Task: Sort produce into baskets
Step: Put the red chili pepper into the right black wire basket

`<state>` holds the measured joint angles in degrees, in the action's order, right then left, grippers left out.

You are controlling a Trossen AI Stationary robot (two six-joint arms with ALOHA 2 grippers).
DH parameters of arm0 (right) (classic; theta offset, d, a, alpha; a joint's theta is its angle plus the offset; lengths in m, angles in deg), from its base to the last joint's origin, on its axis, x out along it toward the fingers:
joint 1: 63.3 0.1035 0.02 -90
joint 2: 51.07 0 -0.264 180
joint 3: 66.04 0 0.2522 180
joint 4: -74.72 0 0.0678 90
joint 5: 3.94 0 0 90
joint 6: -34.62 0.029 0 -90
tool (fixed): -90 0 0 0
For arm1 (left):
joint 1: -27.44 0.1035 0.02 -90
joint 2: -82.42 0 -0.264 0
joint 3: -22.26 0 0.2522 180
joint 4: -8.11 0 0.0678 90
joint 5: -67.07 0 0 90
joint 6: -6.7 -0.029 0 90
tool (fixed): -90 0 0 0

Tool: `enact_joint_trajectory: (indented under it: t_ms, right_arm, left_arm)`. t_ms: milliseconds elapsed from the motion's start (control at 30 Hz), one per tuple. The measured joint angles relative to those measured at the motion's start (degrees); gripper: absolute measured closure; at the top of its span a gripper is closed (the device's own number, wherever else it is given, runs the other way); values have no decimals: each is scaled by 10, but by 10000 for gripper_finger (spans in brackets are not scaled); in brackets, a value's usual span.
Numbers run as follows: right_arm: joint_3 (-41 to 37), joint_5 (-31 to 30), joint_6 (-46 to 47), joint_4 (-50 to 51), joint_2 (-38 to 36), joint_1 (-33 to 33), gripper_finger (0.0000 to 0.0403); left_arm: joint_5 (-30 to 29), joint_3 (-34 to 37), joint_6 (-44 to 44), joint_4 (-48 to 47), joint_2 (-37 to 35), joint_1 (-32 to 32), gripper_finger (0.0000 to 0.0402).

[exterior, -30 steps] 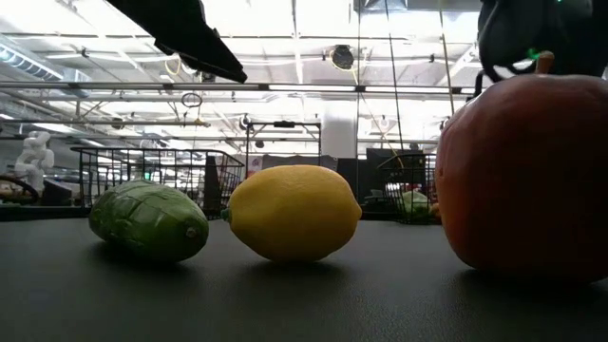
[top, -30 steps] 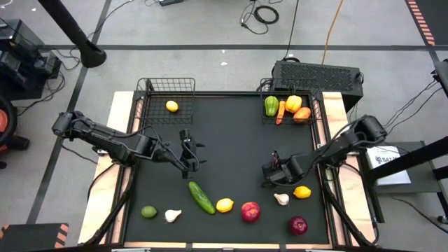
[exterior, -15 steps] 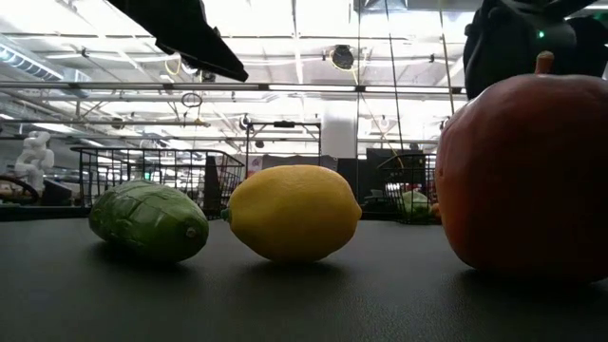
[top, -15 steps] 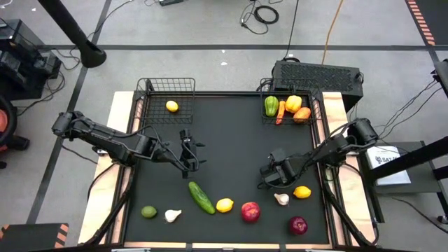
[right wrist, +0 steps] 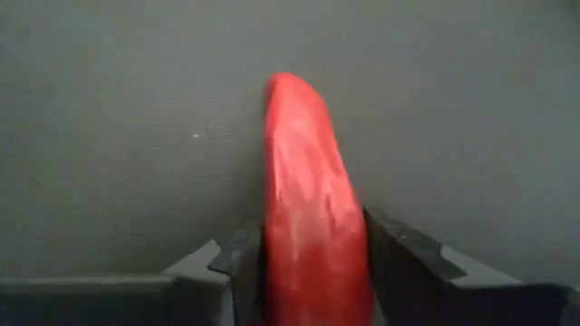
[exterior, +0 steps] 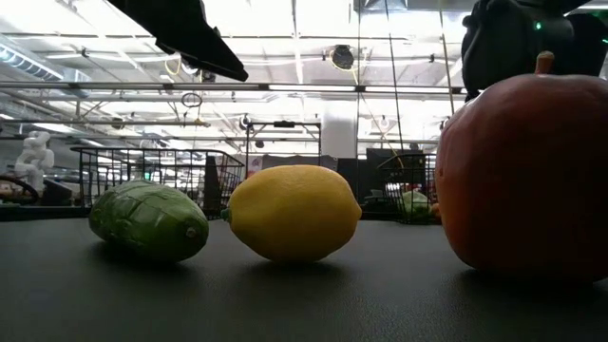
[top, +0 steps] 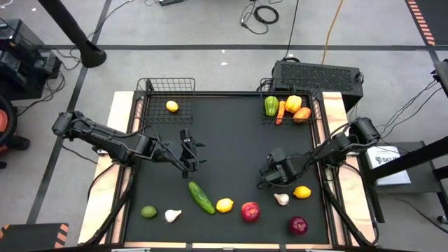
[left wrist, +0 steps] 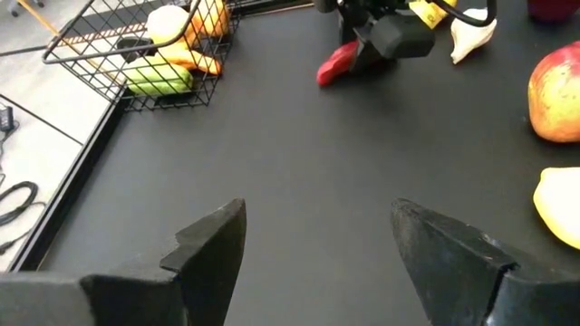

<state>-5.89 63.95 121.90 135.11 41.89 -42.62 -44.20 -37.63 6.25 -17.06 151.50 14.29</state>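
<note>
Overhead and wrist views of a black worktop [top: 231, 140]. The right gripper [top: 268, 175] sits low at about 4 o'clock from the worktop's centre, its jaws narrowed around a red chili [right wrist: 313, 208]; in the right wrist view both fingers [right wrist: 403, 258] stand against the chili's sides, though whether it is lifted off the mat cannot be told. The left wrist view shows the chili [left wrist: 337, 63] protruding from under that gripper, resting at mat level. The left gripper [top: 187, 157] hovers at about 9 o'clock from centre, jaws well apart and holding nothing.

Left basket [top: 166, 84], at 11 o'clock, contains one lemon [top: 171, 106]. Right basket [top: 311, 115], at 1 o'clock, contains a green pepper [top: 271, 106], a carrot [top: 281, 112], a yellow pepper [top: 293, 103] and an orange pepper [top: 302, 114].

Along the near edge, from 7 to 5 o'clock, lie a lime [top: 148, 211], a garlic [top: 172, 215], a cucumber [top: 201, 197], a second lemon [top: 225, 205], an apple [top: 250, 211], a second garlic [top: 281, 199], a third lemon [top: 302, 192] and a red onion [top: 297, 225].
</note>
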Motion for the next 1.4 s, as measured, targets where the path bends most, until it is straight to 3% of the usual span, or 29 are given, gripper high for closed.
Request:
enact_joint_trajectory:
  t_ms: [367,633,867,1100,1267,1400]
  right_arm:
    - [0,-7,-22,-15,-50,-1,266]
    - [33,-69,-110,-32,-128,-31,262]
    - [140,-157,-313,-4,-182,-126,262]
    - [249,-264,-518,28,-188,-232,262]
    - [256,-348,-631,11,-187,-310,262]
    - [244,-333,-654,8,-179,-385,262]
  left_arm:
    - [-3,0,0,2,0,0,121]
    - [-3,0,0,3,0,0,121]
    - [-3,0,0,5,0,0,121]
    - [-3,0,0,4,0,0,121]
    - [-4,0,0,4,0,0,121]
    - [-4,0,0,4,0,0,121]
